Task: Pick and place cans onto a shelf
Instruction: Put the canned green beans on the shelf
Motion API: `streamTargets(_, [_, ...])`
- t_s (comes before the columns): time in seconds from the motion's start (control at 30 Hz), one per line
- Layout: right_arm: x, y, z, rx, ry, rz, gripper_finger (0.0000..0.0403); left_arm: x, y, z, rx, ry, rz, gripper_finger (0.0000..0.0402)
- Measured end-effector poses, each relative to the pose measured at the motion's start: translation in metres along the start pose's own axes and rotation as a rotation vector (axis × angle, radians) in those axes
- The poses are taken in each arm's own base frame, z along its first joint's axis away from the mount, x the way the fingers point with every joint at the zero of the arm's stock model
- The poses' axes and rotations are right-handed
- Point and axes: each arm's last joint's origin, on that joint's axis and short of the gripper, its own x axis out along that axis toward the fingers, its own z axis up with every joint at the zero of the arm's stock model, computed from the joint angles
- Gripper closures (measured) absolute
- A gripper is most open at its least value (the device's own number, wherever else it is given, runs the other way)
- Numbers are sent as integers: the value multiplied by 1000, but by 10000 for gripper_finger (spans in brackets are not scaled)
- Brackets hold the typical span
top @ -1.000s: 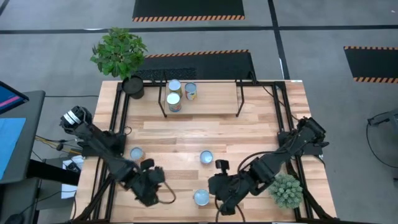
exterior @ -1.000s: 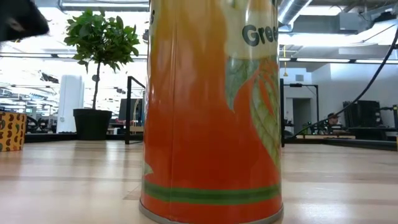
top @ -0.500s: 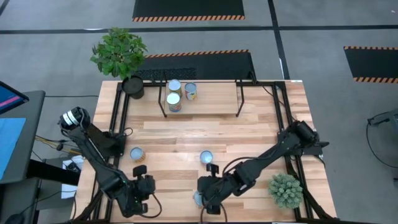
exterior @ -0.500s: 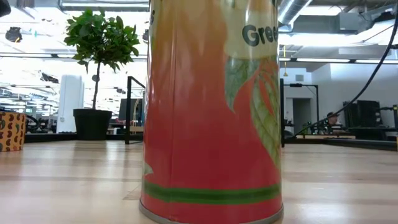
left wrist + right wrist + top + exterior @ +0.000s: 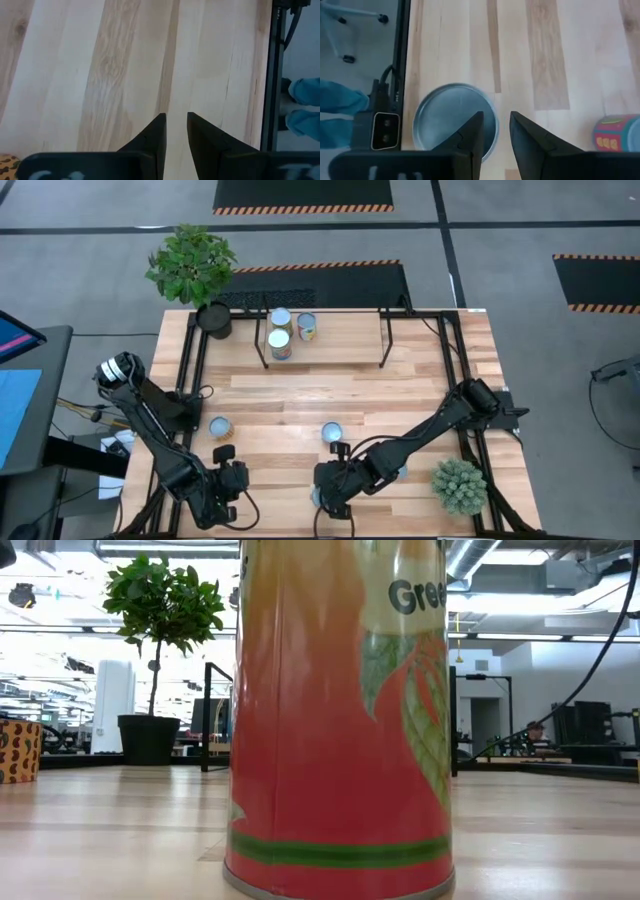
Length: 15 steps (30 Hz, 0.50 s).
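Note:
Three cans [image 5: 281, 332] stand at the left end of the black-framed shelf [image 5: 385, 340] at the table's far side. Four cans [image 5: 219, 427] [image 5: 331, 433] stand upright on the table. A can [image 5: 455, 122] with a silvery top stands at the near edge, and it fills the low view [image 5: 340, 720] with its orange-red label. My right gripper [image 5: 330, 495] hovers over it, its fingers [image 5: 496, 125] close together above the right side of the top. My left gripper [image 5: 215, 495] is slightly open and empty over bare wood [image 5: 176, 125] at the near left.
A potted plant [image 5: 192, 265] stands at the far left corner. A small green bush [image 5: 460, 485] stands at the near right. A pale can top [image 5: 398, 471] shows beside my right arm. A small camera [image 5: 385, 131] sits next to the near can.
My right gripper has come down and now stands over the near can. My left gripper has drawn back toward the near left corner. The cans have stayed where they were.

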Motion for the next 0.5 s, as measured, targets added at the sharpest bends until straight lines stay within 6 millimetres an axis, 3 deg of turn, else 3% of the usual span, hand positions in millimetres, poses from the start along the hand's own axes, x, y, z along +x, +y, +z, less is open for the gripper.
streamTargets(0.5, [25,0,-6,-12,48,11,285,0,0,0,-1,0,0,338])
